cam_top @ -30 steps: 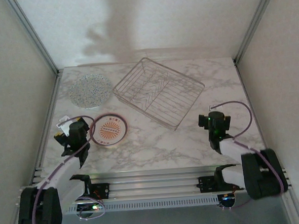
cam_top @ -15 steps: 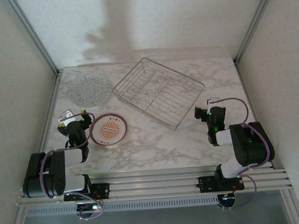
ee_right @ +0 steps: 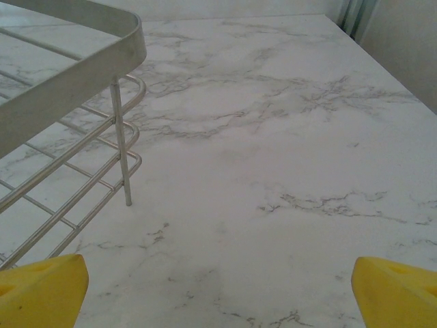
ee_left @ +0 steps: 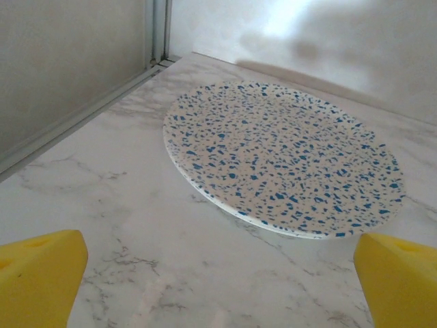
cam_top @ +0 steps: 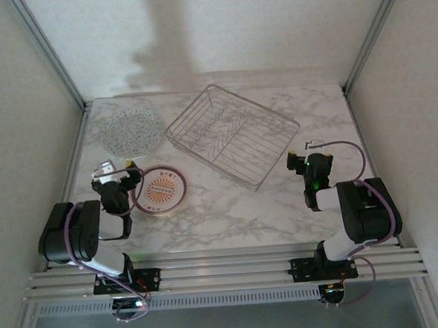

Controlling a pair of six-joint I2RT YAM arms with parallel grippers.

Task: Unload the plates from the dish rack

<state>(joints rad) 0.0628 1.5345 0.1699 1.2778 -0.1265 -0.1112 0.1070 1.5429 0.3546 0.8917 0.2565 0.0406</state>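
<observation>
The left gripper [cam_top: 116,168] hangs low over the near-left of the table with its yellow fingertips [ee_left: 37,273] spread wide and nothing between them. The right gripper [cam_top: 305,153] sits low at the near right, its jaws just as wide and holding nothing.

Just right of the left gripper, a small white plate with an orange sunburst [cam_top: 159,190] lies flat on the table. Farther back on the left, a large blue-speckled plate [ee_left: 283,157] also lies flat, straight ahead of the left fingers. The silver wire dish rack [cam_top: 232,133] stands at the centre far side, turned at an angle, with its near-right corner just left of the right gripper.

The table [cam_top: 229,215] is white marble with grey veins. Plain pale walls with metal corner posts [cam_top: 48,52] close it in on three sides. A metal rail [cam_top: 225,271] runs along the near edge.
</observation>
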